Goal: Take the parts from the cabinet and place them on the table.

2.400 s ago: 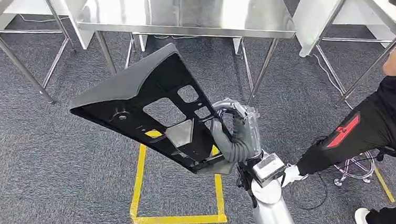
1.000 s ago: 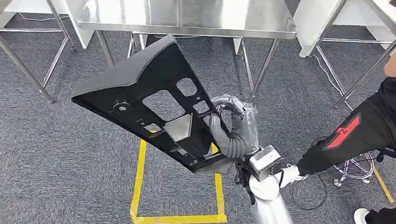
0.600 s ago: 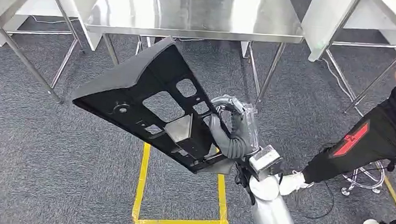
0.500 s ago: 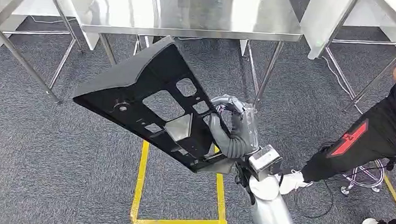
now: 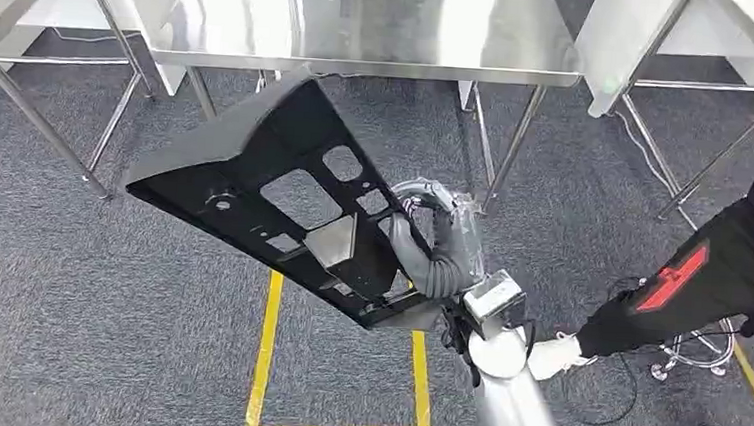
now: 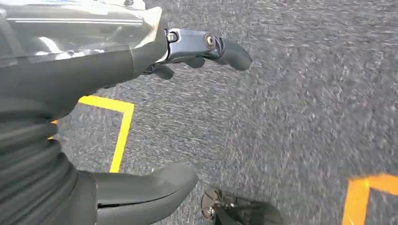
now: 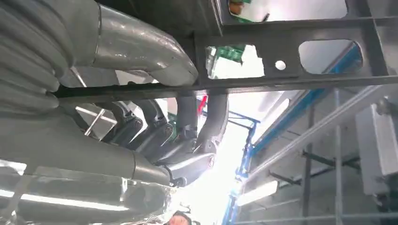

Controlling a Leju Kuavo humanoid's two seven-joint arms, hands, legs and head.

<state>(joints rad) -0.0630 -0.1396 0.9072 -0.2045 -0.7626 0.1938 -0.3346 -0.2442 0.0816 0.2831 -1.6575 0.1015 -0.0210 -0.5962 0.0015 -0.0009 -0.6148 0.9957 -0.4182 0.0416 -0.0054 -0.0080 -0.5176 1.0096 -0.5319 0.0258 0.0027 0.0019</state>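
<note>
Head view: the right hand (image 5: 438,245) grips a large black part (image 5: 255,179), a flat triangular panel with several cut-outs, by its near edge. Its fingers curl around that edge and its thumb lies against the face. The part is carried in the air, tilted, above grey carpet (image 5: 65,312) and a yellow tape square (image 5: 267,366). A steel table (image 5: 366,22) stands just ahead, its front edge close beyond the part's far tip. A person (image 5: 721,257) in dark clothes stands to the right.

Left wrist view: the left hand (image 6: 117,117) hangs over the carpet with fingers (image 6: 220,47) and thumb apart and nothing between them.

Right wrist view: from below, the right hand's dark fingers (image 7: 206,122) hook around the outer edge of the part's frame and its thumb (image 7: 141,47) presses the other side, a firm hold.

Judgement: the part is out of the cabinet and most of the way there. What remains is to close the last gap, lay the part on the table and let go. Whether more parts wait in the cabinet cannot be told.
</note>
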